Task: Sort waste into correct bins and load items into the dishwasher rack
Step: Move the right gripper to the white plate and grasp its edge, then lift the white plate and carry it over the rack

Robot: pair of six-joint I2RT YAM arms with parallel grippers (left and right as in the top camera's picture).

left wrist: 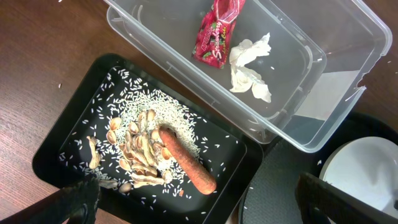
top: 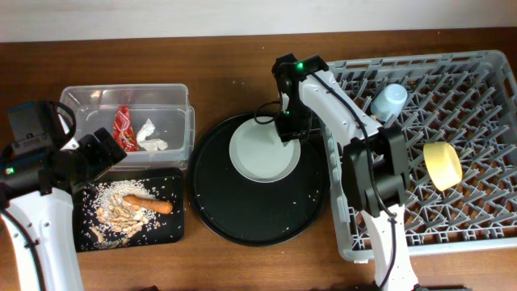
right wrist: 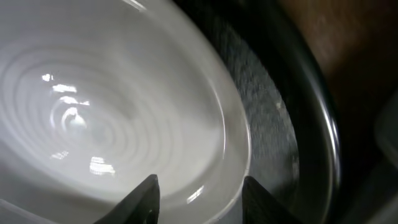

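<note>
The clear tub (top: 174,97) holds a red snack wrapper (top: 123,128) and crumpled white paper (top: 150,136). The small black tray (top: 174,226) holds rice grains, beige scraps (top: 119,208) and the orange-brown stick (top: 150,204). The white plate (top: 262,153) lies on the round black tray (top: 258,218). My right gripper (top: 291,129) is open and low, straddling the plate's right rim (right wrist: 202,202). My left gripper (top: 101,152) is open and empty above the small tray (left wrist: 205,208). A light blue cup (top: 389,100) and a yellow bowl (top: 443,165) sit in the grey rack (top: 468,218). The pink cup and chopsticks are out of view.
The left wrist view shows the wrapper (left wrist: 217,31), paper (left wrist: 249,68), stick (left wrist: 186,163) and scraps (left wrist: 140,155). Stray rice grains lie on the round tray (left wrist: 280,193). The rack's left wall stands close to the round tray's right edge.
</note>
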